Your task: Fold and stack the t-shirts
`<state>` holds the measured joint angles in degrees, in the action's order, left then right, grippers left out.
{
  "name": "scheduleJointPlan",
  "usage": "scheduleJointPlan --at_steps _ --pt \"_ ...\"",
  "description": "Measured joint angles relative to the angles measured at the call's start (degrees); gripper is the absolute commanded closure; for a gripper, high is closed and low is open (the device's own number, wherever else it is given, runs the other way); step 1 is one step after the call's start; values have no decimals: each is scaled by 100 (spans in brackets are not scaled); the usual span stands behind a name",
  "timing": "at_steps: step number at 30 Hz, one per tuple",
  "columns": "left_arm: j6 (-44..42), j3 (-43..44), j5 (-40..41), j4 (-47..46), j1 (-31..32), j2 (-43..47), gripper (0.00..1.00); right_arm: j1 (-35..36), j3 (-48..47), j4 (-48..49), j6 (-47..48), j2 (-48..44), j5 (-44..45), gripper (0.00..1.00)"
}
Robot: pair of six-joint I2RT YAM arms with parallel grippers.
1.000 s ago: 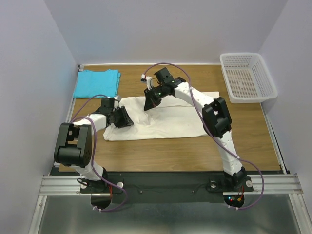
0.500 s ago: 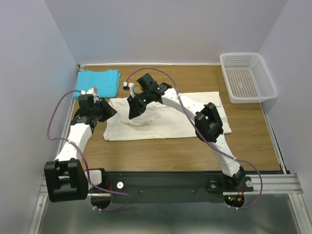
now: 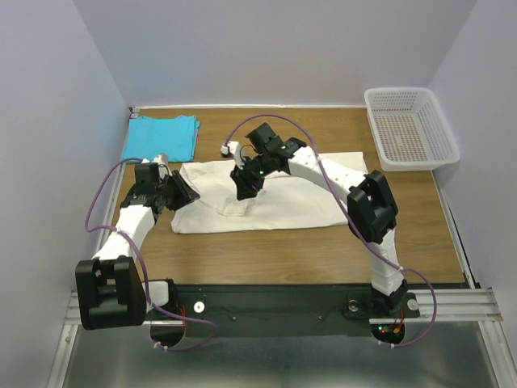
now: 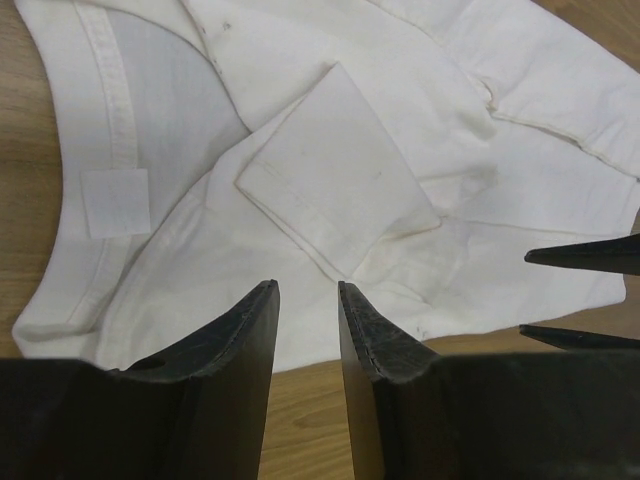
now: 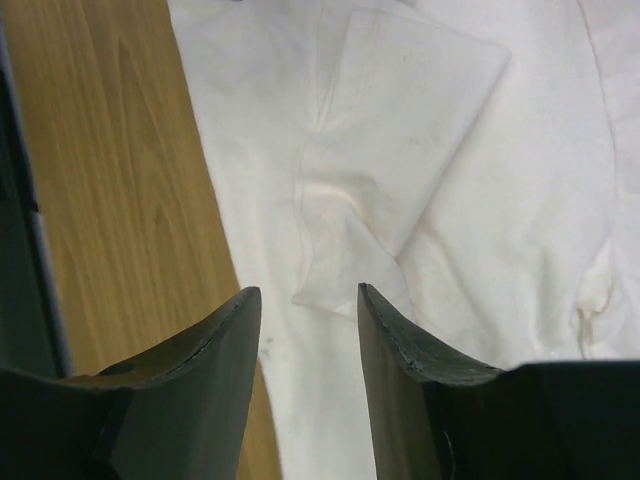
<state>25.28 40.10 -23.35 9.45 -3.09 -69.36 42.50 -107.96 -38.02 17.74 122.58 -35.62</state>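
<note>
One rumpled cream-white cotton t-shirt

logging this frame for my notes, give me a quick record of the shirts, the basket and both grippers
white shirt: spread on the middle of the table, partly folded, a sleeve folded over on top
blue shirt: folded, far left corner, apart from the white shirt
basket: far right corner, no shirt in it
left gripper: open, holding nothing, at the white shirt's left edge
right gripper: open, holding nothing, over the white shirt's left half
stack: not yet made
</note>
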Motion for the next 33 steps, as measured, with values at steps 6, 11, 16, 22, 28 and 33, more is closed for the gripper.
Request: scheduleJointPlan --at_steps 6,11,16,22,28,33 --pt "2 -11 -153 -7 0 0 59 13 1283 -122 1768 -608 122 51" --pt "13 -199 -232 -15 0 28 59 157 1475 -262 2551 -584 302 64" --pt "20 -361 -291 11 0 74 59 260 1099 -125 2428 -321 442 75" --pt "33 -367 -356 2 0 37 59 295 1231 44 2039 -168 833 77" --pt "37 -367 -372 -13 0 -337 60 295 1368 118 1834 -105 946 77" --pt "57 -374 -339 -11 11 -623 60 299 1370 315 1606 68 901 77"
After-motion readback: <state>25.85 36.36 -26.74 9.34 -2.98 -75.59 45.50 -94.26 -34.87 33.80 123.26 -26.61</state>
